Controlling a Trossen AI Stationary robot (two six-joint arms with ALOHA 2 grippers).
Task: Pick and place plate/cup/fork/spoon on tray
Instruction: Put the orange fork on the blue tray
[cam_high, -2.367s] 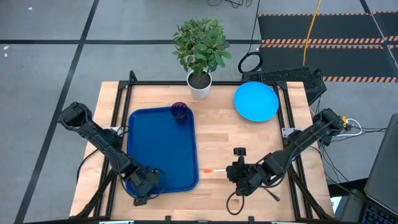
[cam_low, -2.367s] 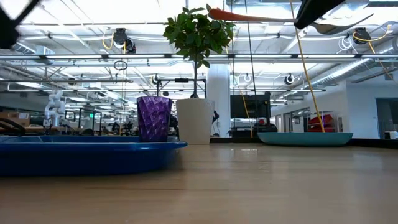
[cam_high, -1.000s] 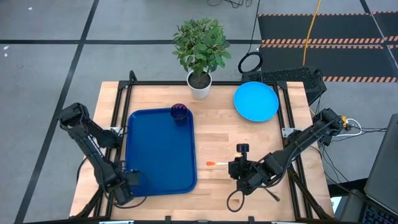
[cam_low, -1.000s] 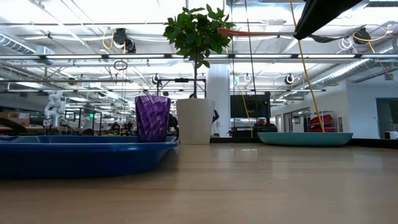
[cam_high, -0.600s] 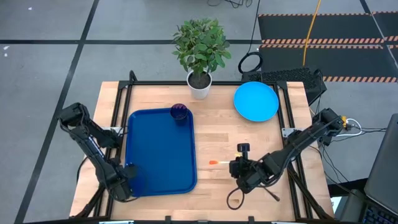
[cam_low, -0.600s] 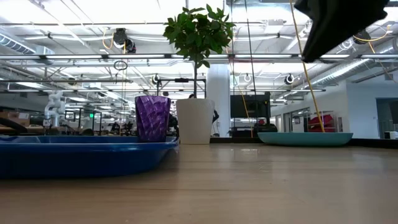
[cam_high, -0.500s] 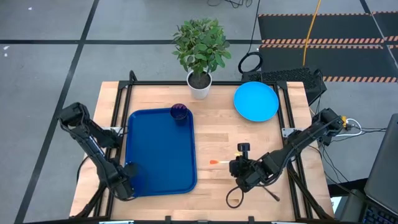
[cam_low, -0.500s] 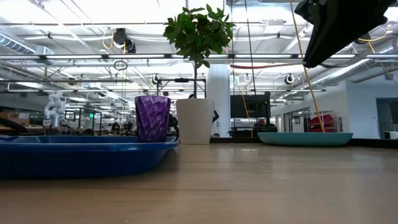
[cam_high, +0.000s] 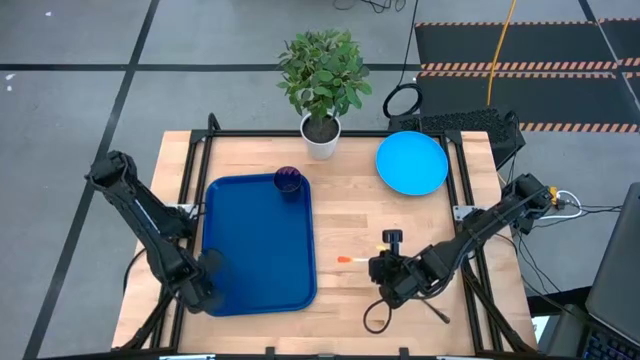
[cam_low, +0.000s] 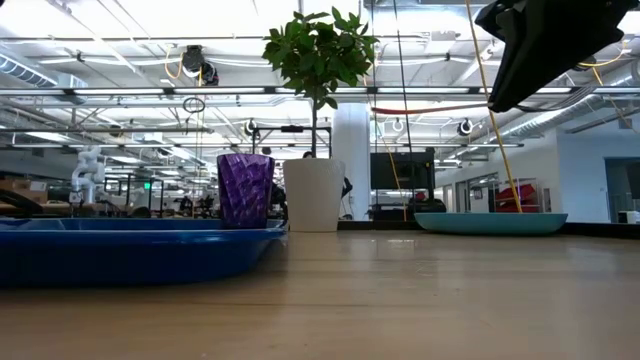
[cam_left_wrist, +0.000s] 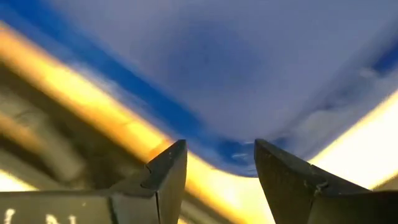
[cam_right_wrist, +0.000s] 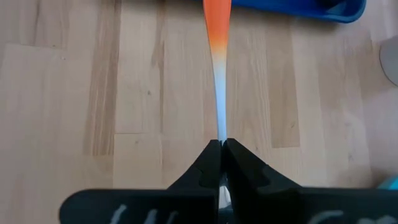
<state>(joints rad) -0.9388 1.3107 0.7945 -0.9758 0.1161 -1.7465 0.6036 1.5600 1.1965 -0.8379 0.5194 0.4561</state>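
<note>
Right now the right tool (cam_right_wrist: 221, 144) is pinched shut on the fork (cam_right_wrist: 217, 68), gripping the metal end so the orange handle points ahead toward the tray (cam_high: 255, 240) — in the high view the fork (cam_high: 347, 260) hangs over bare table (cam_high: 350, 215) between tray and tool, and the low view shows it lifted clear of the wood. The left tool (cam_left_wrist: 214, 165) hangs with its fingers apart and empty over the tray's near left corner. The cup (cam_high: 288, 180) stands in the tray's far right corner; the plate (cam_high: 411, 163) lies on the table's far right, off the tray. No spoon is visible. Placing the fork looks to be the step in hand: next, carry it over the tray's rim, lower and release.
</note>
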